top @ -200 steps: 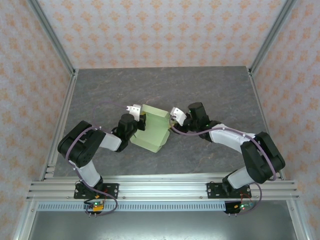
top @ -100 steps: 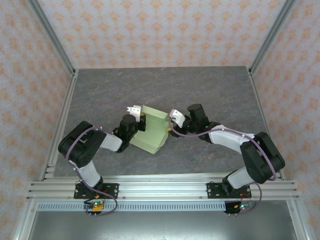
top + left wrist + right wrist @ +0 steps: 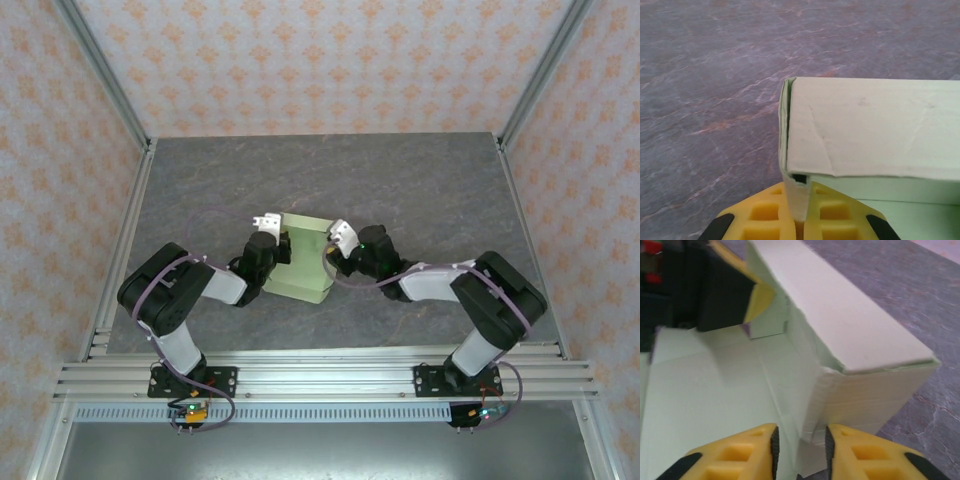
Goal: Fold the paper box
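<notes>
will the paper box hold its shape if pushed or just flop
Probably floppy: the paper box is thin card with a crease across its top panel. Likely light: the left gripper holds it by one pinched wall. A push would probably dent or slide it.

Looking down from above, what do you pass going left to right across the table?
left arm → left hand → paper box → right hand → right arm

Matt pale-green card paper box, matt grey stone-look table surf.
</notes>
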Robot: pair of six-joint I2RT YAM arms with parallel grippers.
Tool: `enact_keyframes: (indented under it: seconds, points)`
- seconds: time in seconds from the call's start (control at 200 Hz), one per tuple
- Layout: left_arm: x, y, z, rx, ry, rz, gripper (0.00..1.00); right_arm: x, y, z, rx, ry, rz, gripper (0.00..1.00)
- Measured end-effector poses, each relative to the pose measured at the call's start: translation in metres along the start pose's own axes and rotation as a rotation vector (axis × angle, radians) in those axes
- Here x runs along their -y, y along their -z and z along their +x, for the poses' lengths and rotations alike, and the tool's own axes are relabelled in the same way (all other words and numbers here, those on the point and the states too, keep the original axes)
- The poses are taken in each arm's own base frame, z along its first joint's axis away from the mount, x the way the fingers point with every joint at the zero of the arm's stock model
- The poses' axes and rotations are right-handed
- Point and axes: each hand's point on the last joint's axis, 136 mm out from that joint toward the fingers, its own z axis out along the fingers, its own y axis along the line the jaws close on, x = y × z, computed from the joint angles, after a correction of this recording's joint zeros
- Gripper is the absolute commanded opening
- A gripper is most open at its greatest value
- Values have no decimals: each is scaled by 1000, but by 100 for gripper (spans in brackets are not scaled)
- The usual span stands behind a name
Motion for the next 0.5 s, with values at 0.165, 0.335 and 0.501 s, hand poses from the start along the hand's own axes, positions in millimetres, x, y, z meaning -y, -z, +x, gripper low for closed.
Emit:
enact_keyframes:
  seconds: [0.165, 0.335, 0.501]
  points:
    - [-4, 4, -6, 14, 31, -35, 0, 14, -10, -4, 42, -65, 156, 27]
    - [-2, 10, -11, 23, 72, -45, 0, 34, -15, -18, 103, -164, 330, 28]
    - [2, 13, -16, 37, 117, -37, 0, 50, -21, -30, 168, -241, 452, 36]
